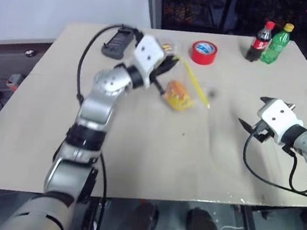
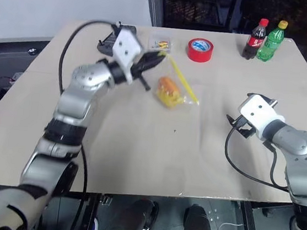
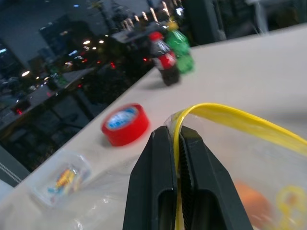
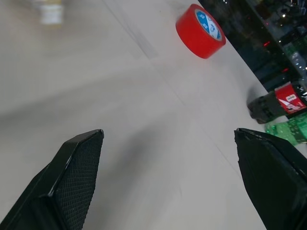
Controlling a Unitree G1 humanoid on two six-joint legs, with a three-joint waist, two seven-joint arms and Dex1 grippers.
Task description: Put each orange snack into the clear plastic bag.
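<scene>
My left gripper (image 3: 176, 136) is shut on the yellow seal strip of the clear plastic bag (image 1: 191, 100). It holds the bag up over the far middle of the table (image 1: 154, 159). An orange snack (image 1: 177, 90) shows through the bag's wall, low in the hanging part, and also appears in the left wrist view as the snack (image 3: 252, 199) behind the film. My right gripper (image 4: 168, 132) hovers over the right side of the table with its two fingers wide open and nothing between them. It is well clear of the bag.
A red tape roll (image 1: 204, 52) lies at the back. A cola bottle (image 1: 260, 41) and a green bottle (image 1: 276, 43) stand at the back right. A small clear box (image 2: 160, 42) and a black device (image 1: 117, 41) sit at the back left.
</scene>
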